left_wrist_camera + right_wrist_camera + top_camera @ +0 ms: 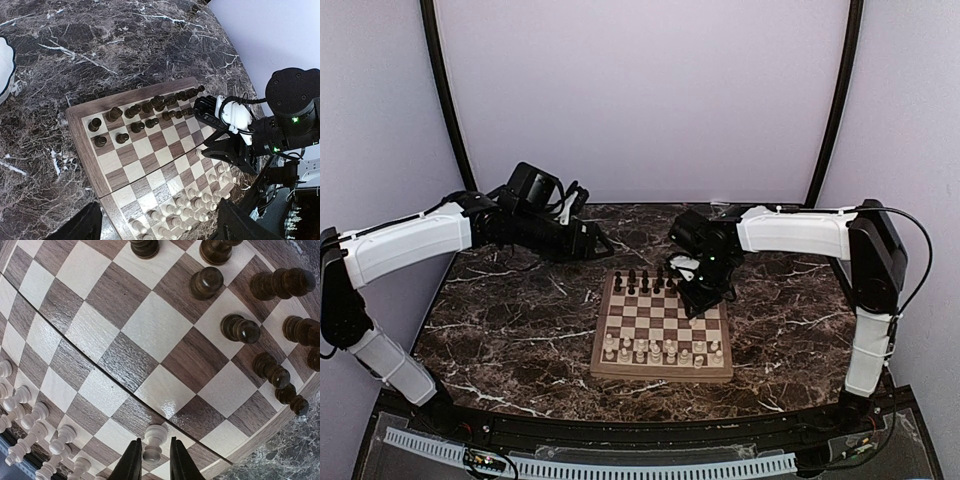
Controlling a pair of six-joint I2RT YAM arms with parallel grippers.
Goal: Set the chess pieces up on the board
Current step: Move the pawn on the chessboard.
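- Left gripper (592,242): jaws wide apart, holding nothing, above the table (500,330) off the board's (660,375) far-left corner.
- Board: dark pieces (643,281) in the far rows, white pieces (662,351) in the near rows.
- Right gripper (151,460): over the board's right edge, fingers narrowly apart either side of an upright white pawn (154,437). Cannot tell if they are pressing on it.
- Pawn stands on the board, apart from the white rows.
- Table is dark marble with white veins. Walls (640,90) are pale.
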